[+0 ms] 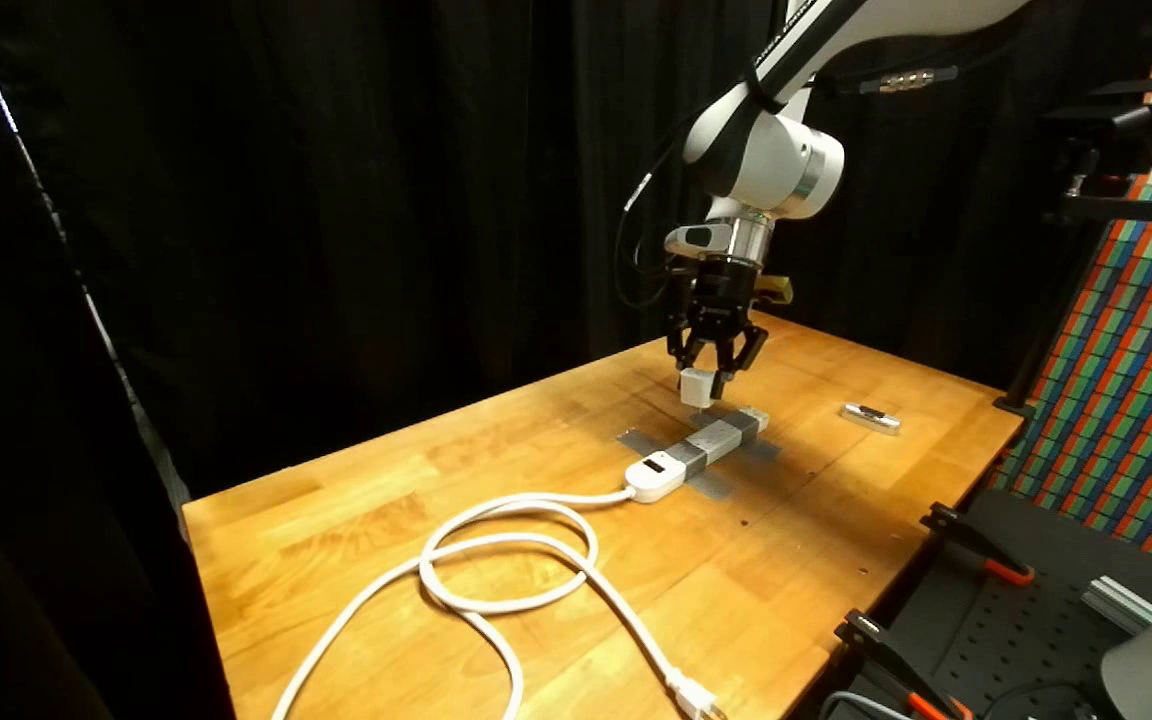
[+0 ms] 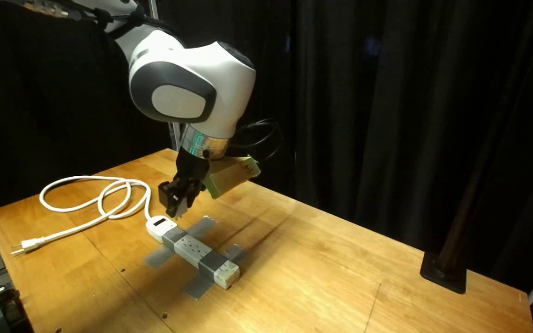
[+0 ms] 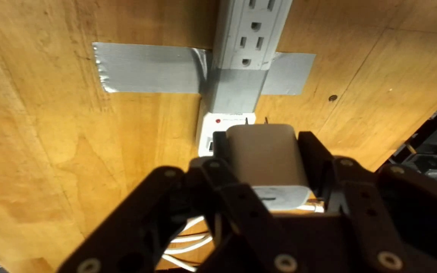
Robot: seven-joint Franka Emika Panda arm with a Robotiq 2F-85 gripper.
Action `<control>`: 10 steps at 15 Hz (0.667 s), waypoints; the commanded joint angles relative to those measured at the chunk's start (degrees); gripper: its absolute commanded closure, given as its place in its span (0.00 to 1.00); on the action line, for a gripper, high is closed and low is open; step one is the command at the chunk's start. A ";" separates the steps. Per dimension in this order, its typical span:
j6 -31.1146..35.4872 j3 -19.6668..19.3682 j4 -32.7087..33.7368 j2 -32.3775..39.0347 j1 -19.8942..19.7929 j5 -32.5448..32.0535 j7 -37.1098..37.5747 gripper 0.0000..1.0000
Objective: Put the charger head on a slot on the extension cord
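- the charger head (image 3: 269, 163) is up in the air, above the surface (image 1: 336, 530) and apart from everything but what holds it. two thin prongs (image 3: 266, 121) stick out from its end and point downward.
- the hand (image 1: 702, 384) is grasping the charger head, with its dark fingers (image 3: 311, 149) pressed against two opposite sides of it.
- the extension cord (image 2: 190, 245) is below, its long white bar lying on the surface. in the wrist view the charger head overlaps the white end of the bar that carries a small dark display; how high it is above the bar i cannot tell.
- two bands of grey tape (image 3: 150, 70) cross the bar and reach onto the surface on both sides; sockets (image 3: 259, 43) show between them.
- from the display end a white cable (image 1: 491, 606) runs out in loops, and its plug (image 2: 33, 243) lies on the surface.
- a small pale object (image 1: 871, 417) with a dark patch lies apart from the bar.
- the white arm (image 2: 192, 78) comes from above, with a greenish block (image 2: 232, 175) beside its wrist.
- a black curtain (image 1: 286, 200) hangs behind.
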 commanded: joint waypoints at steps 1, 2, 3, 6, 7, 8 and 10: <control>0.95 -0.38 2.75 2.69 -0.55 1.89 -3.08 0.77; 1.16 -0.44 2.99 3.21 -0.72 1.73 -3.20 0.77; 1.04 -0.49 3.32 3.76 -1.06 1.75 -3.48 0.77; -0.33 -0.76 4.32 5.47 -1.93 1.41 -3.55 0.77; -0.64 -0.82 4.40 5.83 -2.27 1.36 -3.61 0.77; -0.47 -0.78 4.38 6.11 -2.60 1.51 -3.80 0.77; -0.02 -0.66 4.37 6.76 -3.30 1.74 -4.46 0.77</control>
